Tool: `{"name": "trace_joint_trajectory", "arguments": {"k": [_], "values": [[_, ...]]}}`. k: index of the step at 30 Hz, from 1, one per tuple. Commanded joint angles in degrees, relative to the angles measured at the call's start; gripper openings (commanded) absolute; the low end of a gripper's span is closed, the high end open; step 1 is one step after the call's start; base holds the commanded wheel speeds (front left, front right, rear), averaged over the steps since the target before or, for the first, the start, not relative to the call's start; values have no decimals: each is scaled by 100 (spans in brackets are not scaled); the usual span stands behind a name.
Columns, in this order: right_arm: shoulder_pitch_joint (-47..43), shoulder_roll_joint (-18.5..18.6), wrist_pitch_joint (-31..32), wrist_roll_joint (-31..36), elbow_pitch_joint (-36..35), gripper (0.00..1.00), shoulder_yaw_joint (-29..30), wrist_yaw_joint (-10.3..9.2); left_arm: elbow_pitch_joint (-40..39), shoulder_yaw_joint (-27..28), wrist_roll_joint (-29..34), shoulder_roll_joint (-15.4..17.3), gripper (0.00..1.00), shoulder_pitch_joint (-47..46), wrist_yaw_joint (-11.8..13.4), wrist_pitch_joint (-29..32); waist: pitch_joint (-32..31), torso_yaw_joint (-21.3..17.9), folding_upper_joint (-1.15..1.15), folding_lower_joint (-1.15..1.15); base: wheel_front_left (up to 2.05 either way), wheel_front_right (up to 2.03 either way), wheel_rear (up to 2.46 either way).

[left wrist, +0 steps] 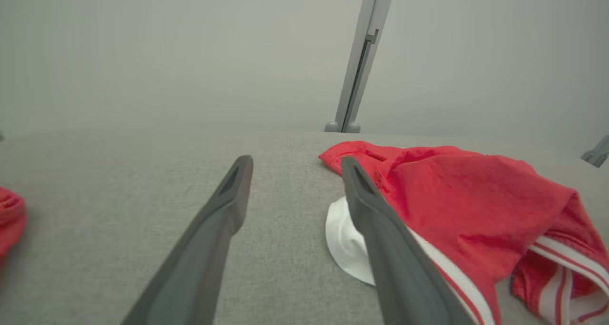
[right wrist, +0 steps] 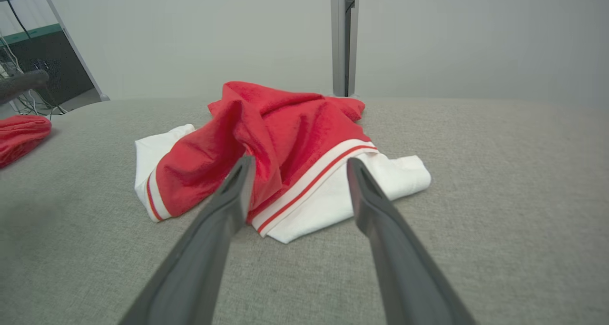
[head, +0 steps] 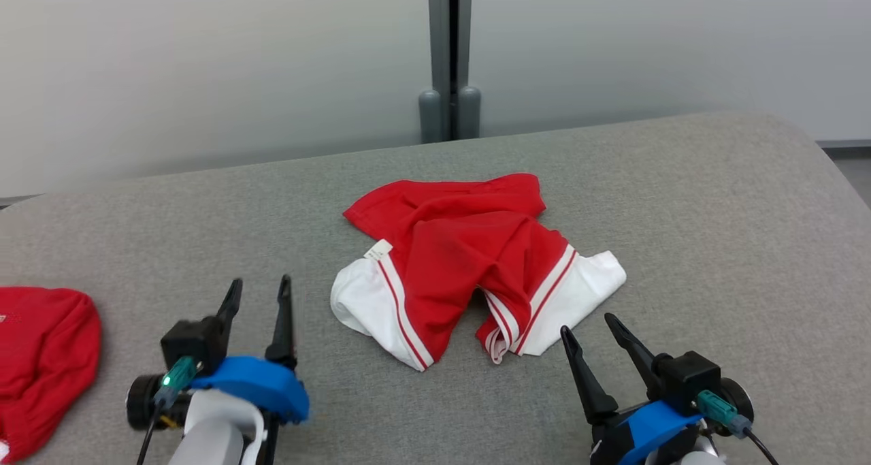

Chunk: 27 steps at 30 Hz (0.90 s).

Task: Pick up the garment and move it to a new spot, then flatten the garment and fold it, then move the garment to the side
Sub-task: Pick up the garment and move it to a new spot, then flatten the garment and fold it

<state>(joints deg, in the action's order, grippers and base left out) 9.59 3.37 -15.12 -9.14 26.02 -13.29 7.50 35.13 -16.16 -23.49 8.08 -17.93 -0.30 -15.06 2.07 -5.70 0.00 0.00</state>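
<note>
Garment [head: 469,247]: red, white striped ends, crumpled, lying loose mid-table [head: 714,213]. Left gripper [head: 260,286]: fingers spread, empty, toward near edge. Right gripper [head: 586,324]: spread, empty, just beside garment's hem.

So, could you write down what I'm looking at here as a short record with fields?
surface: grey fabric-covered table
garment: red with white striped trim, crumpled mid-table, not held
left gripper: open, empty, left of the garment
right gripper: open, empty, near its white hem
other item: red cloth at table's left edge
folding: not yet done
</note>
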Motion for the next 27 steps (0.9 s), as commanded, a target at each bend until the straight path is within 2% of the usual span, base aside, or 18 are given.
{"name": "trace_joint_trajectory", "arguments": {"k": [1,5,12,18,27], "values": [[-82,-14,-4,35,-17,100,40,-2,-108,117,64,26,100,171,44,-16,-2,65,0,0,0,0,0],[-151,-20,-4,62,5,100,168,-2,-470,608,369,-50,100,868,68,-15,-68,280,0,0,0,0,0],[-241,-34,-4,53,114,100,282,-2,-969,1287,798,-358,100,1952,-62,-16,-162,522,0,0,0,0,0],[-301,-41,-4,93,172,100,284,-2,-1030,1416,1020,-491,100,2235,-219,-16,-188,631,0,0,0,0,0],[-205,-45,-4,128,152,100,198,-2,-1034,1216,1006,-519,100,2038,-310,-16,-123,685,0,0,0,0,0]]}}
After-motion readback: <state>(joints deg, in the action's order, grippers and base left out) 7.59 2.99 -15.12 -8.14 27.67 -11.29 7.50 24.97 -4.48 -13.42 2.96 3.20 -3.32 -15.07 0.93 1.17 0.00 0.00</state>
